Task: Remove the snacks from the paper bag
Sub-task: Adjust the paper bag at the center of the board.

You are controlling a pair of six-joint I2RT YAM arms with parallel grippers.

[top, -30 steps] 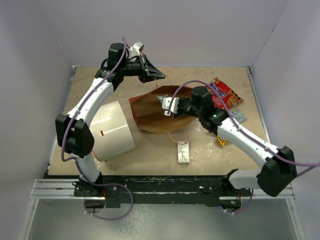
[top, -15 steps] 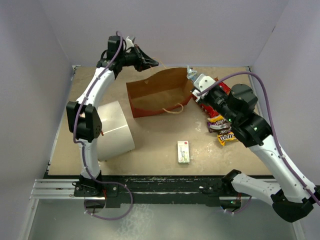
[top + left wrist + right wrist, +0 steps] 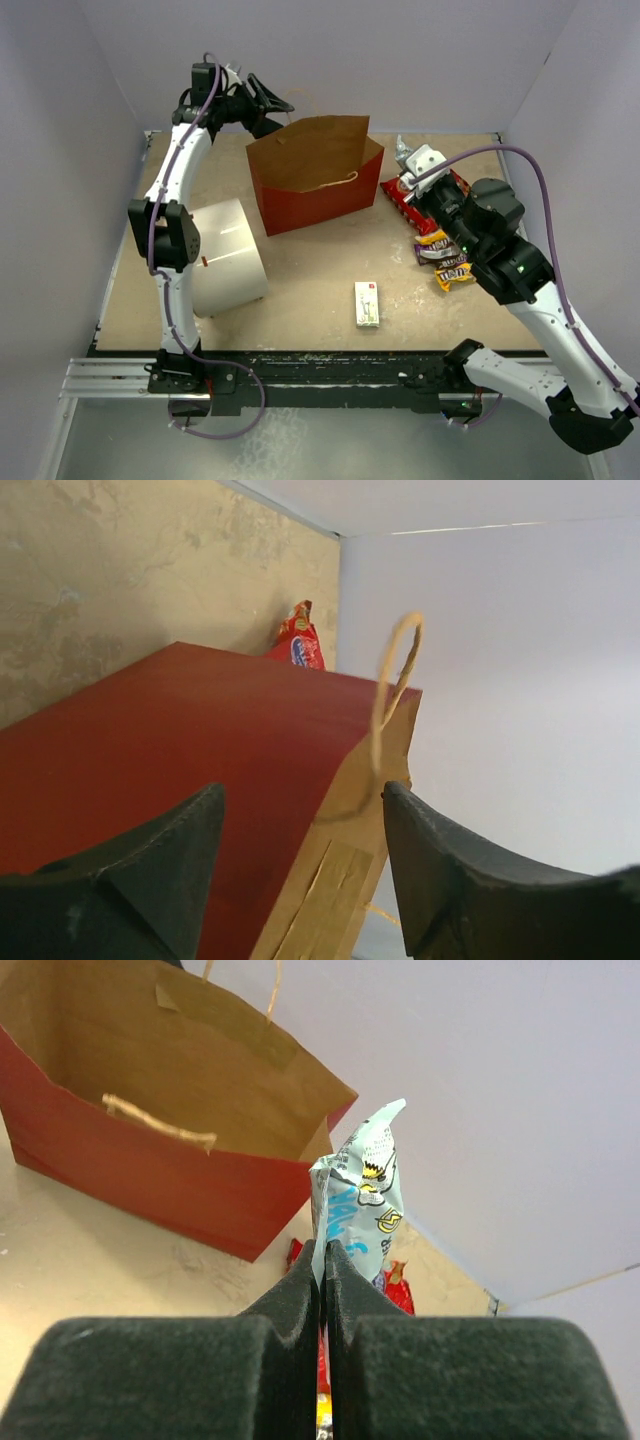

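The paper bag (image 3: 322, 190) stands upright at the back middle of the table, red outside, brown inside, mouth open upward. My left gripper (image 3: 278, 112) hovers open by its back left top corner; in the left wrist view the fingers (image 3: 150, 880) stand apart, with the bag's edge (image 3: 340, 810) and a handle loop (image 3: 393, 685) beyond them. My right gripper (image 3: 411, 166) is shut on a pale blue wrapper (image 3: 365, 1195), held in the air right of the bag (image 3: 150, 1175). A red cookie bag (image 3: 428, 198) and brown and yellow candy packs (image 3: 445, 258) lie on the table beneath it.
A big white cylinder (image 3: 226, 256) lies on its side at the left, near the left arm. A small flat white-and-green box (image 3: 367, 303) lies near the front middle. Walls close in the table on the left, back and right.
The bag went from lying tilted to standing upright. My left gripper opened and let go of its handle. My right gripper came out of the bag with the pale blue wrapper, moving right.
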